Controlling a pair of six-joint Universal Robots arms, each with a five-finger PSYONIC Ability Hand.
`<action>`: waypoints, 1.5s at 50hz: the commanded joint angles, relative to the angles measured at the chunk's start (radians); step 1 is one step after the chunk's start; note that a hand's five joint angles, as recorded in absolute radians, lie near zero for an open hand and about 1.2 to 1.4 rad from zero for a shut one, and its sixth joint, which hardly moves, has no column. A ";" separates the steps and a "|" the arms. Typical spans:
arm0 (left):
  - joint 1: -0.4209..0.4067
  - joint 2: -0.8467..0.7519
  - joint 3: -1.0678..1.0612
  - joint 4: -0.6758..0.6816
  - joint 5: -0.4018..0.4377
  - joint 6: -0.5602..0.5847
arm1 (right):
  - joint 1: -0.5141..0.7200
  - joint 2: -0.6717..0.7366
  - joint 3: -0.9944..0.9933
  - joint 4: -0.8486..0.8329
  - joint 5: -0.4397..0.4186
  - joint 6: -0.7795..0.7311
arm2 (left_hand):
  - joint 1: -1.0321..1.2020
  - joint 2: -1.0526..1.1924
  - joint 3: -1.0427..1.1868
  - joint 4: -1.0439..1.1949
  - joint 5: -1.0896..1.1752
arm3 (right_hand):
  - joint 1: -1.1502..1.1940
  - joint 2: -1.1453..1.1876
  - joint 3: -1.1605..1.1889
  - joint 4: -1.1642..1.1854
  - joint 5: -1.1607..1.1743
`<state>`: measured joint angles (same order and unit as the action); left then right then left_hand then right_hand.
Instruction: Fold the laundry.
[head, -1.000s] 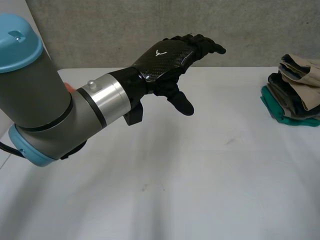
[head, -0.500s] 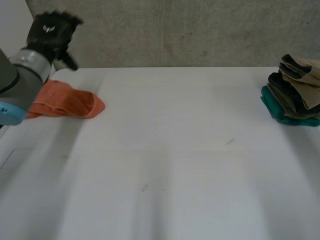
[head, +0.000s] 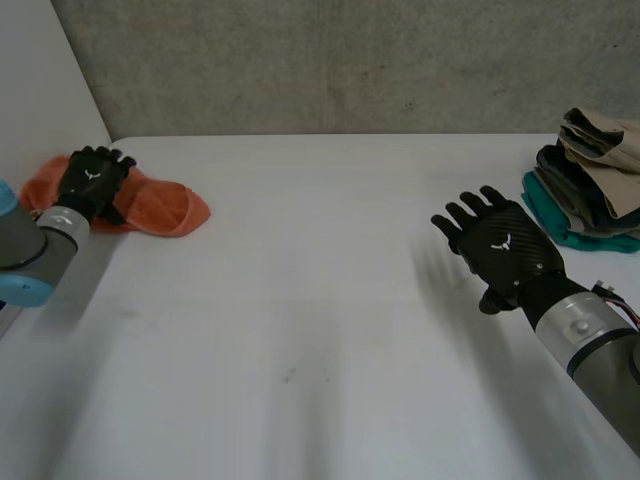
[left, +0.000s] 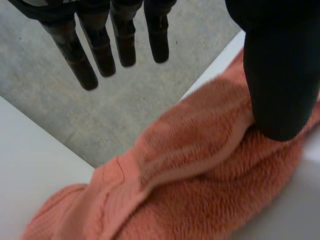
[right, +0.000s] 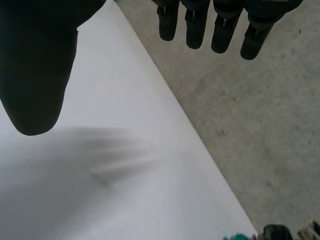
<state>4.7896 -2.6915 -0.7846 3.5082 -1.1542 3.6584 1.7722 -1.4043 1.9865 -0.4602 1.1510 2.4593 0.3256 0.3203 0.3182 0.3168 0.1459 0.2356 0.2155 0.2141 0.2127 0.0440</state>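
so the folded stack (head: 590, 190) sat at the desk's (head: 320, 320) right edge, seemingly done, while the orange towel (head: 160, 208) lay crumpled at the far left corner, not yet folded. the left hand (head: 90, 180) was over it, fingers (left: 102, 50) straight and spread, thumb at the cloth, gripping nothing. the right hand (head: 500, 250) hung open and empty near the stack.

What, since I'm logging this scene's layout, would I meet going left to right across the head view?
Orange cloth, with the left hand over its far-left part → bare white table → right hand, open above the table → stack of folded clothes.
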 joint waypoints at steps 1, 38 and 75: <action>0.001 -0.080 0.076 -0.005 0.001 0.023 | -0.010 -0.002 0.026 -0.003 0.006 0.006 | 0.371 0.376 0.378 0.380 0.376 | -0.061 -0.041 -0.040 -0.038 -0.044; -0.531 0.866 -0.783 0.060 -0.125 -0.362 | -0.020 -0.133 0.029 0.052 0.102 0.241 | 1.071 1.076 1.078 1.079 1.076 | -0.061 -0.041 -0.040 -0.038 -0.044; -0.602 1.022 -0.828 -0.138 -0.375 -0.161 | 0.171 0.270 -0.506 0.232 0.104 0.592 | 1.071 1.076 1.078 1.079 1.076 | 1.161 1.181 1.182 1.184 1.178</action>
<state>4.1493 -1.7835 -1.5960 3.3683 -1.5159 3.4507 1.9713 -0.9775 1.4756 -0.2044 1.1758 3.1614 1.1355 1.1959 1.1931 1.1980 0.9892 1.0514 1.1595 1.1611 1.1912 0.9403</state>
